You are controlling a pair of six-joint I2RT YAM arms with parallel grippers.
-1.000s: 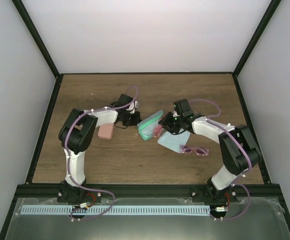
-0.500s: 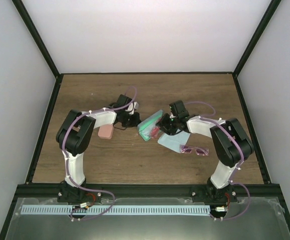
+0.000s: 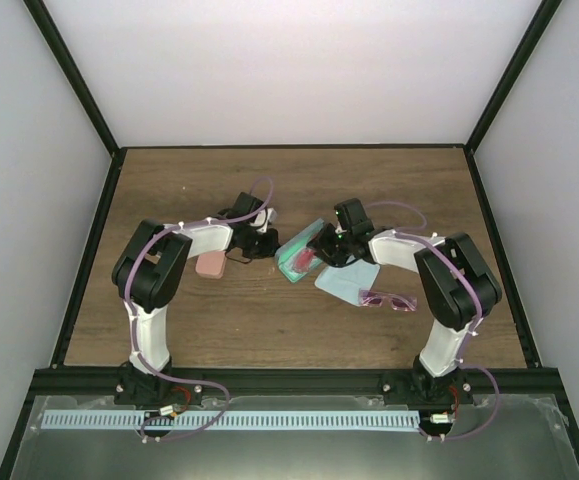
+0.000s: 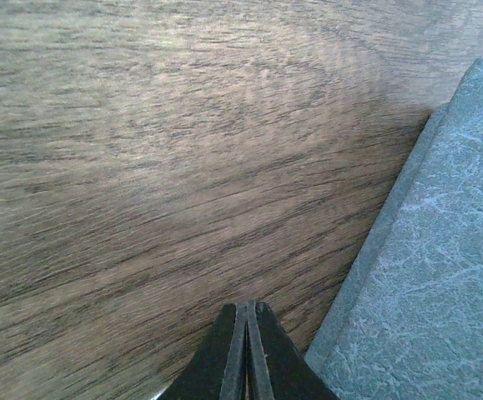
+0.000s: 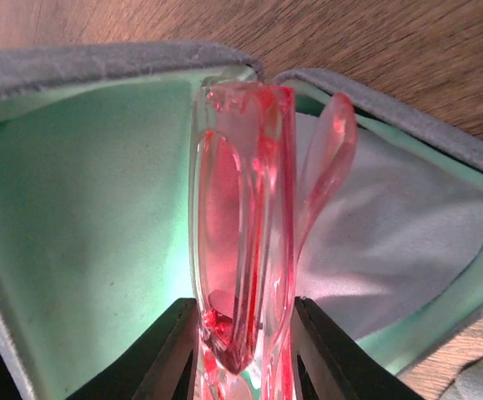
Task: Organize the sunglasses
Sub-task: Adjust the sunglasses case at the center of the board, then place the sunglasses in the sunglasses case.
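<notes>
Right wrist view, item one: red sunglasses (image 5: 241, 208), folded, gripped at their near end between the two fingers of my right claw (image 5: 245, 337). Their long axis runs straight away from the claw, toward the far rim of the open case (image 5: 83, 208). Position: over the case's mint-lined interior, about on the fold between its two halves, with a pale cloth (image 5: 391, 242) lying in the right-hand half. I cannot tell whether the frame touches the lining yet. Item two: pinkish-purple sunglasses (image 3: 387, 300), loose on the worktop (image 4: 141, 167) on my right side, just beside a pale blue cloth (image 3: 344, 283). My right arm is plainly the nearer one to them. Item three: pink case (image 3: 212, 264), closed, on my left side. Item four: left claw (image 4: 247, 350), fully closed on nothing, low over the bare wood beside the case's grey outer shell. Assessment: the red pair appears roughly lined up with the case, so seating it likely needs a short descent and then release.
</notes>
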